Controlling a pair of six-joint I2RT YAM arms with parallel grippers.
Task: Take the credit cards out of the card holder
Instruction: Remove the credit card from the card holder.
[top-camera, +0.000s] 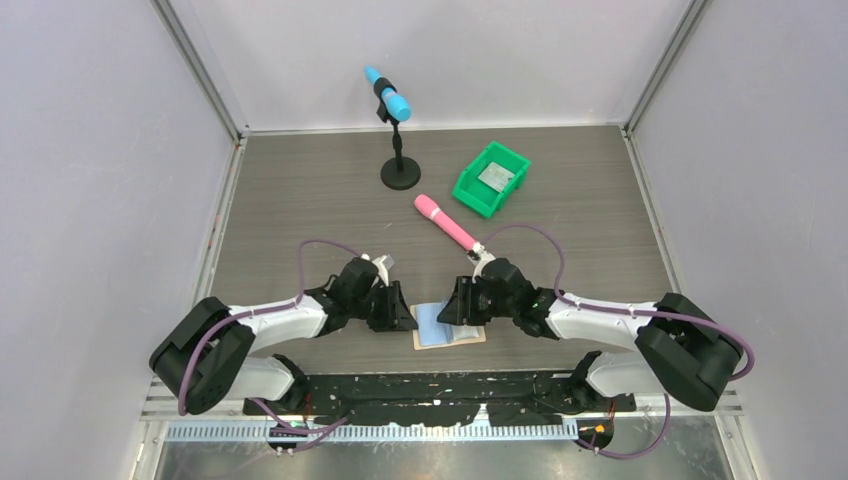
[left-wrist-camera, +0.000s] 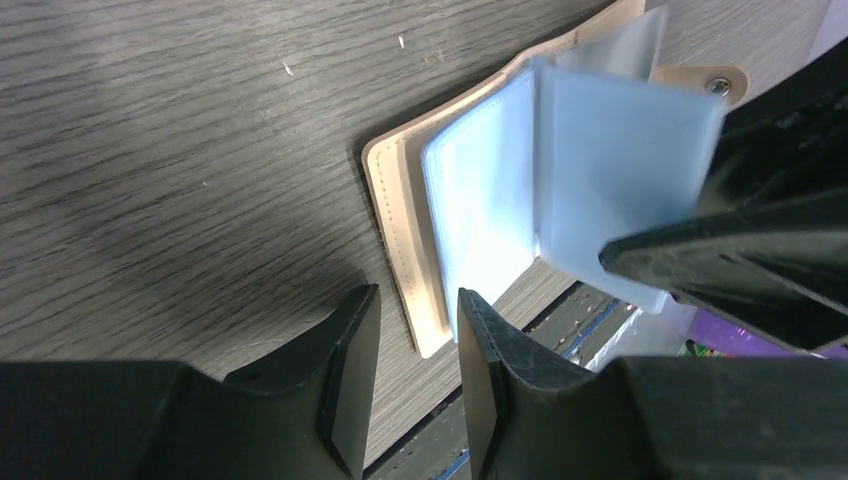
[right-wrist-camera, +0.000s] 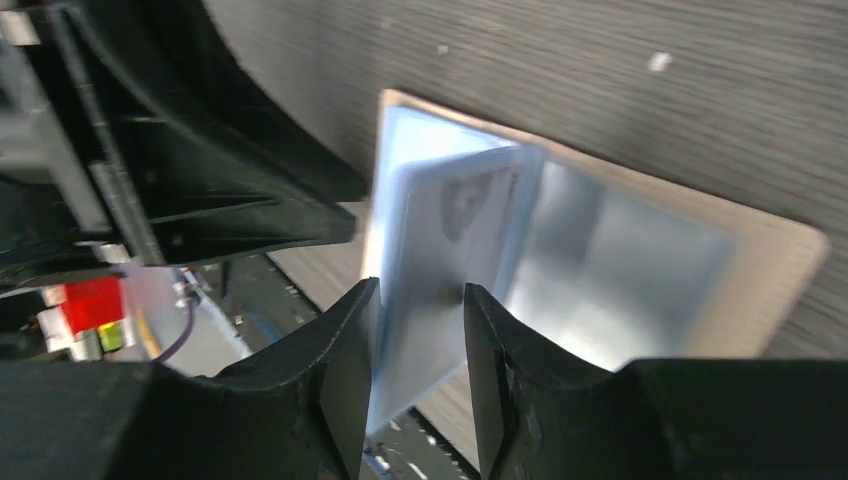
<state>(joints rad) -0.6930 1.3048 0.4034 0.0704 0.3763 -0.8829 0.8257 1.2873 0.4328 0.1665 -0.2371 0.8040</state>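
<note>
The tan card holder (top-camera: 472, 338) lies open on the table by the near edge, between my two grippers. Its clear bluish sleeve pages (left-wrist-camera: 480, 220) are fanned out. One page (right-wrist-camera: 450, 250) with a pale blue card inside stands lifted between the fingers of my right gripper (right-wrist-camera: 420, 290), whose jaws stand apart around it; the page leans on the left finger. My left gripper (left-wrist-camera: 417, 295) is open and empty, just off the holder's left corner (left-wrist-camera: 395, 230). A pale grey card (top-camera: 495, 177) lies in the green bin. In the top view my left gripper (top-camera: 405, 318) and right gripper (top-camera: 452, 312) flank the holder.
The green bin (top-camera: 470, 190) sits at the back right. A pink cylinder (top-camera: 445, 222) lies behind the grippers. A black stand with a blue microphone (top-camera: 398, 140) is at the back centre. The table's near edge and black rail (top-camera: 430, 385) are just in front of the holder.
</note>
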